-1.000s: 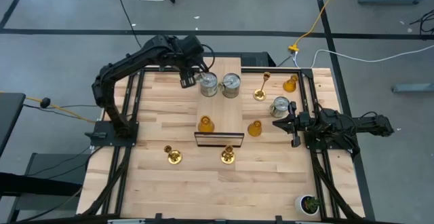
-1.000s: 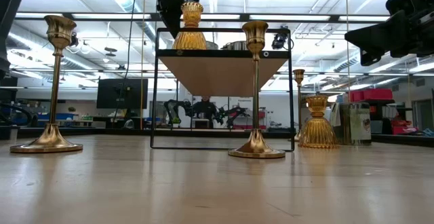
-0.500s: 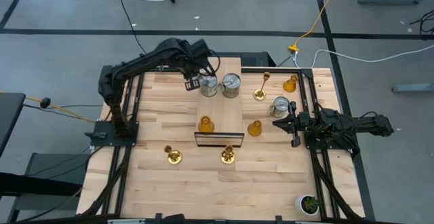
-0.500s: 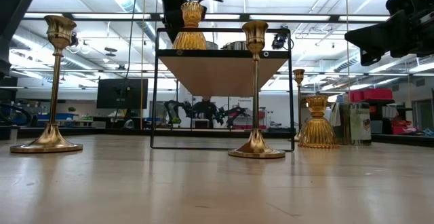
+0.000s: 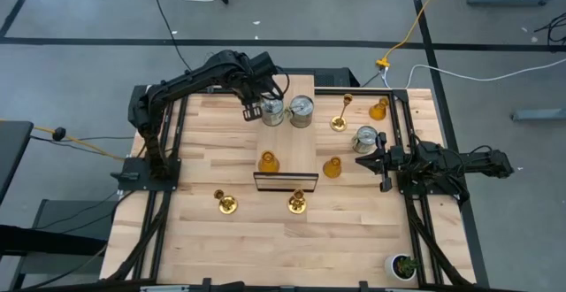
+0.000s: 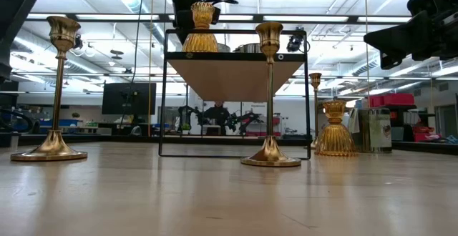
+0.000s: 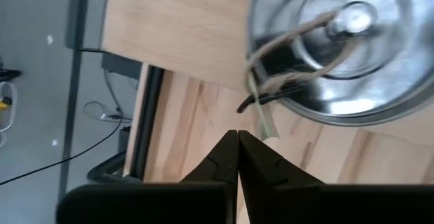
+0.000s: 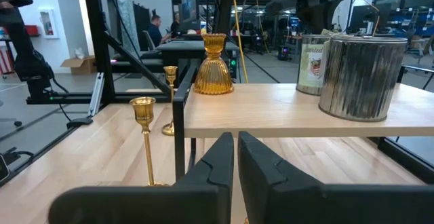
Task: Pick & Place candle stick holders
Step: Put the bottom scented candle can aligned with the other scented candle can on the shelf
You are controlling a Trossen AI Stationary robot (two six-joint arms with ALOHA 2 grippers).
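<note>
Left gripper [image 5: 250, 111] closed and empty, just beside a silver can [image 5: 271, 110] on the raised wooden shelf [image 5: 303, 142]. Second can [image 5: 302, 108] and one amber holder [image 5: 268, 162] also shelved. Right gripper [image 5: 370, 163] closed, empty, near the third can [image 5: 364, 138]. Probably a third done: six pieces still on the table.

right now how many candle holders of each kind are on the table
gold candlesticks: 3
silver cans: 1
amber holders: 2
total: 6
</note>
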